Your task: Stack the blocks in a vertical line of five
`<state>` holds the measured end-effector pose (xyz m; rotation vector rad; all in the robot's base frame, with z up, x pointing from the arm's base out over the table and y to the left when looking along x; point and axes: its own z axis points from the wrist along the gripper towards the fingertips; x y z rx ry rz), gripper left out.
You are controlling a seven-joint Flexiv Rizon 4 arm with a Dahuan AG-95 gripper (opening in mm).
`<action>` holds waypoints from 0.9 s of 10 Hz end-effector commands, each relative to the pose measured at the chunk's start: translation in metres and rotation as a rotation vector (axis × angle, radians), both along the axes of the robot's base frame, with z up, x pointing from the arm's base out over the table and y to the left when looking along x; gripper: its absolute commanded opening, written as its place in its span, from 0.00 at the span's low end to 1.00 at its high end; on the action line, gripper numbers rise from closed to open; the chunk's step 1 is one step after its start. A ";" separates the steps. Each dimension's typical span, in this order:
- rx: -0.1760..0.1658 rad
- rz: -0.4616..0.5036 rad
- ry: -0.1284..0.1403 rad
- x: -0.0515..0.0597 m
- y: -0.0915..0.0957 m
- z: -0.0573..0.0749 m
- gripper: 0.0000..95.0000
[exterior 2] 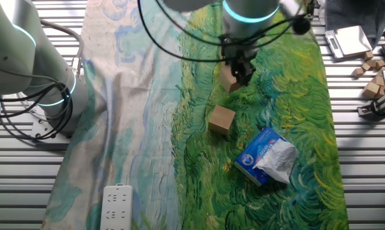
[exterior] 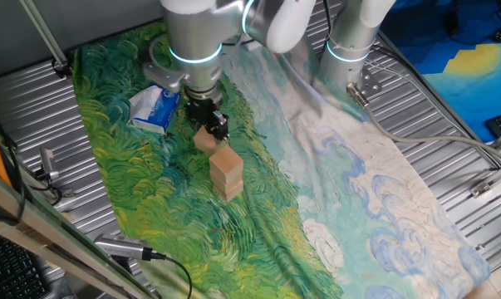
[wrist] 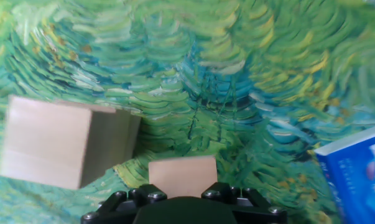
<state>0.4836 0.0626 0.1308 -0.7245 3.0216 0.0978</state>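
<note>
Swirled green-and-blue cloth (exterior: 134, 191) spread over a ribbed metal tabletop (exterior: 449, 108), serving as the work area.

Nearest in the hand view: hand (exterior: 210, 129) pinching one block (wrist: 182, 176) between its fingers, held clear of the cloth. Just beside it, slightly lower and to one side, a stack (exterior: 226, 173) that looks two blocks high, though the seam is faint. Held block near the stack but apart from it, not yet over its top.

Step in hand, by judgement: carrying a third block to the pile. Next move calls for shifting sideways until squarely above the top face, matching the edges, lowering until wood touches wood, then letting go gently. Small footprint, so any skew or push likely to topple the pile.

Further off on the cloth, a blue-and-white packet (exterior 2: 267, 156), well apart from the stack and out of the path. Beyond the cloth edge, spare blocks (exterior 2: 371, 75) lying on the bare metal near a small scale (exterior 2: 348, 39). At the far side, a white power strip (exterior 2: 117, 206) and a second arm (exterior 2: 26, 70) standing idle.
</note>
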 end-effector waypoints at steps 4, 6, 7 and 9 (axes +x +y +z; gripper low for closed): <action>-0.009 -0.005 0.046 0.006 0.008 0.052 0.00; -0.022 -0.008 0.060 0.005 0.017 0.062 0.00; -0.026 -0.003 0.061 0.006 0.024 0.068 0.00; -0.037 0.016 0.072 0.009 0.027 0.070 0.00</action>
